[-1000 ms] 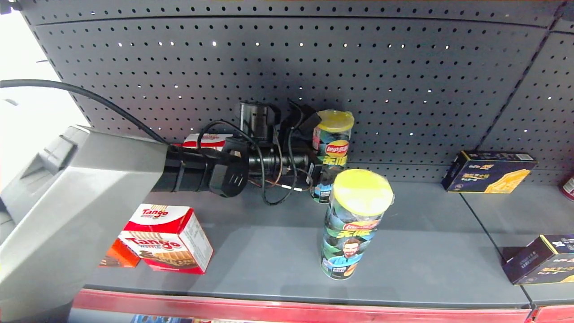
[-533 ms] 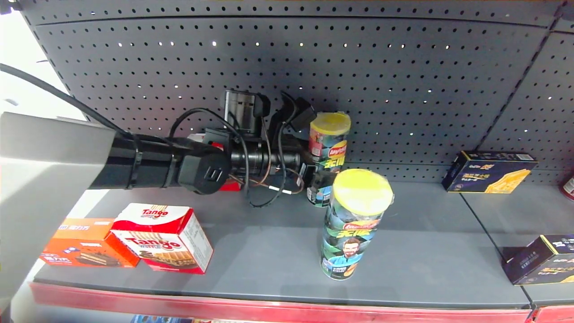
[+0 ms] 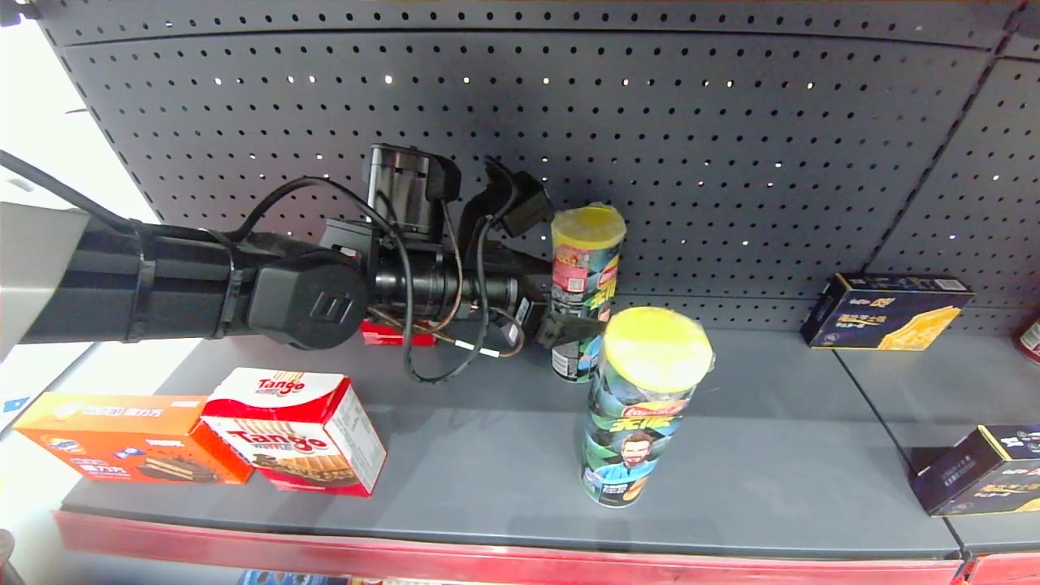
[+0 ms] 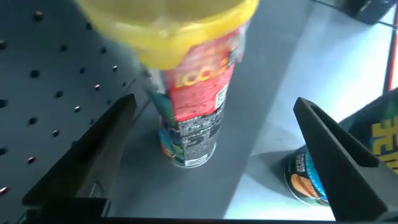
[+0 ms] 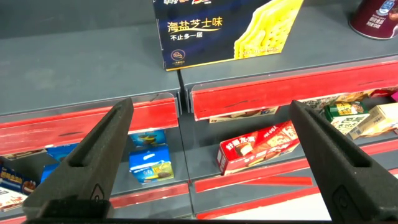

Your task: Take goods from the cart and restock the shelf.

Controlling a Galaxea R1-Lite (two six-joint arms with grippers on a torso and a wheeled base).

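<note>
Two tall chip cans with yellow lids stand on the grey shelf [image 3: 772, 455]. The front can [image 3: 642, 406] is near the middle, and the back can [image 3: 583, 284] stands close to the pegboard. My left gripper [image 3: 561, 313] reaches in from the left at the back can and is open. In the left wrist view the back can [image 4: 196, 106] stands upright between the spread fingers of the left gripper [image 4: 214, 109], with a gap on both sides. The front can's base [image 4: 305, 177] shows beside one finger. My right gripper [image 5: 211, 109] is open with nothing in it, facing lower shelves.
A red-and-white wafer box [image 3: 301, 431] and an orange box [image 3: 130, 435] sit front left. Dark blue boxes [image 3: 886, 309] [image 3: 983, 467] lie at the right. A red price rail [image 3: 487, 556] edges the shelf. Lower shelves hold a blue box [image 5: 224, 31] and small packs [image 5: 258, 146].
My left arm has moved to the left, uncovering the orange box. The back can has shifted slightly left and its label has turned.
</note>
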